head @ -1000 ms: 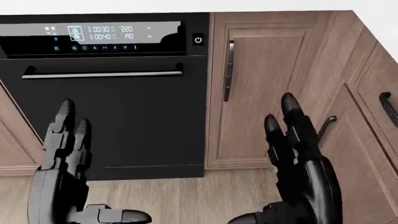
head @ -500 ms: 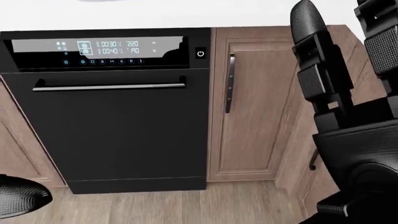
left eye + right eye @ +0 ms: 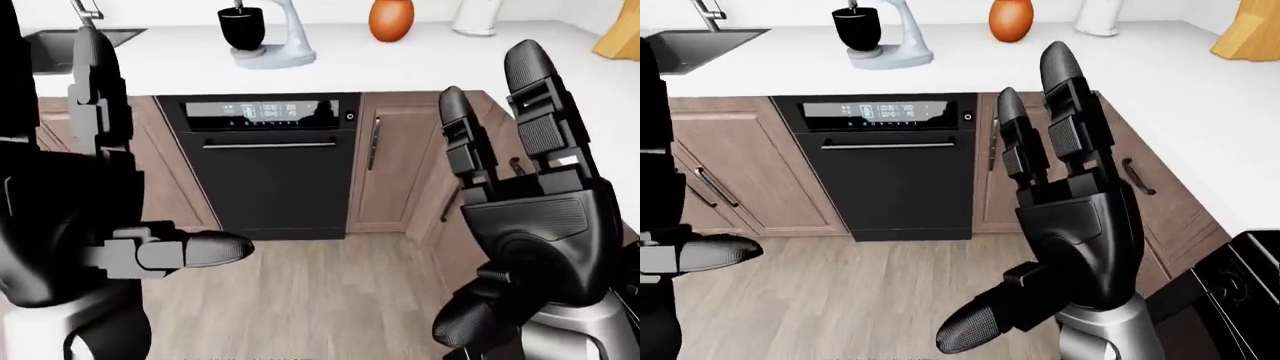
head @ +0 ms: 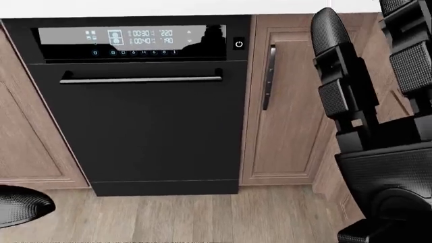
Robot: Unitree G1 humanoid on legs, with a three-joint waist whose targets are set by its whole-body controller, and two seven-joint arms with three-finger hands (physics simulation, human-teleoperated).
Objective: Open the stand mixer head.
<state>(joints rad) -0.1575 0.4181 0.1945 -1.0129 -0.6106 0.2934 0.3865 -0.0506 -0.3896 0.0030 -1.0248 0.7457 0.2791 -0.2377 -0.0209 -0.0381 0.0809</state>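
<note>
The stand mixer [image 3: 275, 34] stands on the white counter [image 3: 400, 71] at the top of the left-eye view, its head down over a black bowl [image 3: 240, 26]. It also shows in the right-eye view [image 3: 888, 34]. Both hands are raised close to the cameras and far short of the mixer. My left hand [image 3: 120, 172] is open at the left, fingers [image 3: 95, 90] pointing up and thumb out. My right hand [image 3: 1030, 202] is open, fingers spread upward, empty. The head view shows the right hand [image 4: 378, 126], the left thumb and none of the mixer.
A black dishwasher [image 3: 275, 165] with a lit display sits under the counter below the mixer, wooden cabinets [image 3: 390, 165] on both sides. A sink [image 3: 70, 41] is top left. An orange round object [image 3: 391, 19] and a wooden knife block [image 3: 1250, 34] stand on the counter. A black stove [image 3: 1240, 300] is at bottom right.
In the head view my right hand has risen and fills the right side; my left hand has moved left, mostly out of view, with only its thumb showing at the lower left. The whole picture has shifted, so the camera moved.
</note>
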